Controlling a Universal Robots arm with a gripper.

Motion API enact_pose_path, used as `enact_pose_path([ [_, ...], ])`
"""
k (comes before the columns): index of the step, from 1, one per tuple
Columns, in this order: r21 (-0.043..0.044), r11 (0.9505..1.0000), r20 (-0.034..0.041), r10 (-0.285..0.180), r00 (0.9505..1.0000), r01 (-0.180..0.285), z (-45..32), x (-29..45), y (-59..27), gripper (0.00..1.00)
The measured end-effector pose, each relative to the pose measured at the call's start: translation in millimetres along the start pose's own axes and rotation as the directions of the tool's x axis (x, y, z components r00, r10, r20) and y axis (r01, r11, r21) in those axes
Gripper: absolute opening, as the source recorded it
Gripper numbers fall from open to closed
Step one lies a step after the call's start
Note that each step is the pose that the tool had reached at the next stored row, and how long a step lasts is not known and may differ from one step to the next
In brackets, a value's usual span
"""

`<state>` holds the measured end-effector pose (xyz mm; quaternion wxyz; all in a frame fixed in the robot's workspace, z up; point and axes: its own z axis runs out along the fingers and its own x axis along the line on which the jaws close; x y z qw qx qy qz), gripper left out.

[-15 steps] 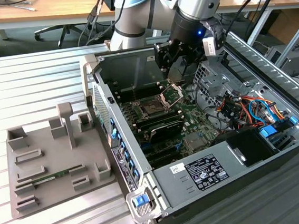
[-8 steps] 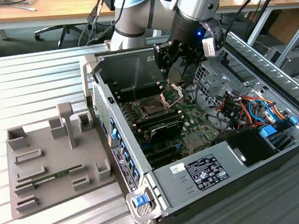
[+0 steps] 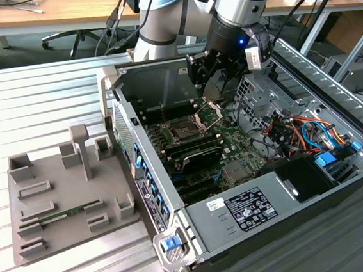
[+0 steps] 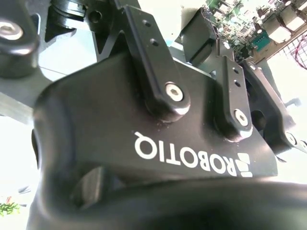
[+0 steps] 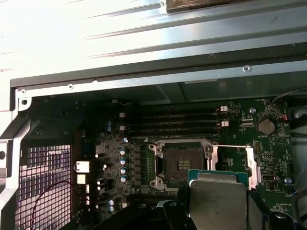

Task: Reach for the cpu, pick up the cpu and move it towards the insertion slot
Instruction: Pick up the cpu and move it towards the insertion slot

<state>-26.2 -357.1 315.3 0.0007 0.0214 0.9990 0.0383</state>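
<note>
One cpu (image 5: 218, 201) clamped in end effector (image 3: 211, 75), hovering near the insertion slot (image 5: 182, 165); keep chip level, square to socket frame, bracket clear.

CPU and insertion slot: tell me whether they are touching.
Apart. In the first wrist view the cpu sits in the gripper, with its edge hiding a corner of the open insertion slot.

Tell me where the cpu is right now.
In the first wrist view the cpu sits clamped in the gripper, held just short of the open insertion slot on the motherboard, inside the computer case.
</note>
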Motion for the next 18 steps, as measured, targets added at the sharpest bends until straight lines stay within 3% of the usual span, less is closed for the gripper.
enact_pose_path([
  [10, 0.0001, 1.0, 0.0, 0.0, 1.0, 0.0, 2.2, 1.0, 7.6, 0.55],
  [18, 0.0, 1.0, 0.0, 0.0, 1.0, 0.0, 2.4, 1.1, 8.7, 0.55],
])
